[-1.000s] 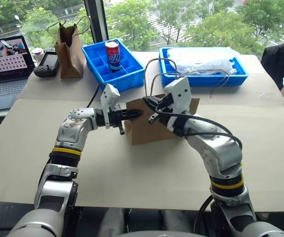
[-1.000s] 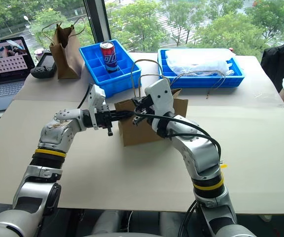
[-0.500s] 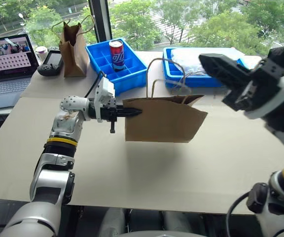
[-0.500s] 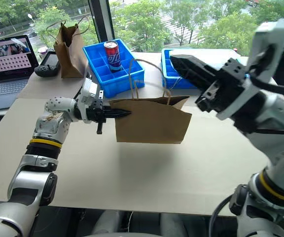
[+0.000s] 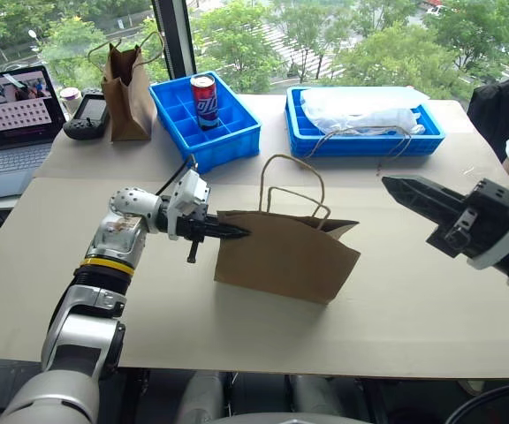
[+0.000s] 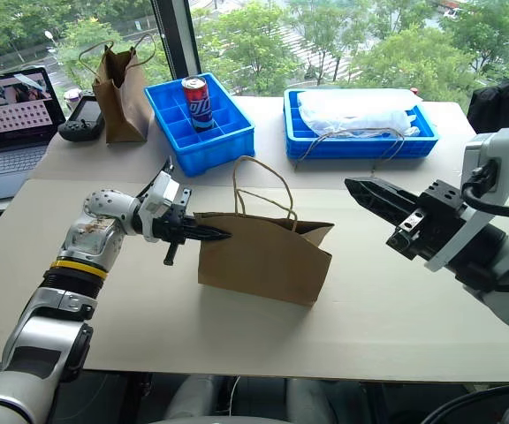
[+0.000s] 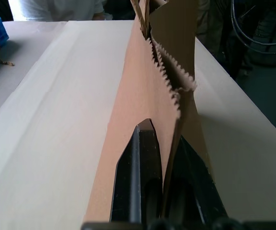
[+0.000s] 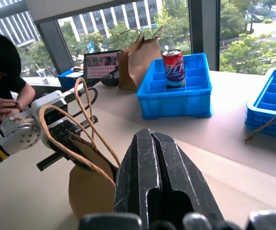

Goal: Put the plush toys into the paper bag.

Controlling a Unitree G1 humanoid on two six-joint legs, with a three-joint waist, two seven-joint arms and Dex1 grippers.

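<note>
Paper bag [image 5: 285, 256] sits on the table [image 5: 237, 327], tilted, its left top edge pinched in the left claw [image 5: 237, 233]. Right claw [image 5: 405, 188] hangs off to the right, well apart from the bag, fingers pressed together on nothing.

Left wrist view: two black fingers [image 7: 138, 177] clamp the bag's serrated edge, paper running between them.

Right wrist view: own fingers [image 8: 152, 182] closed, bag handles [image 8: 80, 129] looping up ahead, soda can [image 8: 175, 68] standing in a blue tray [image 8: 176, 96] beyond.
</note>
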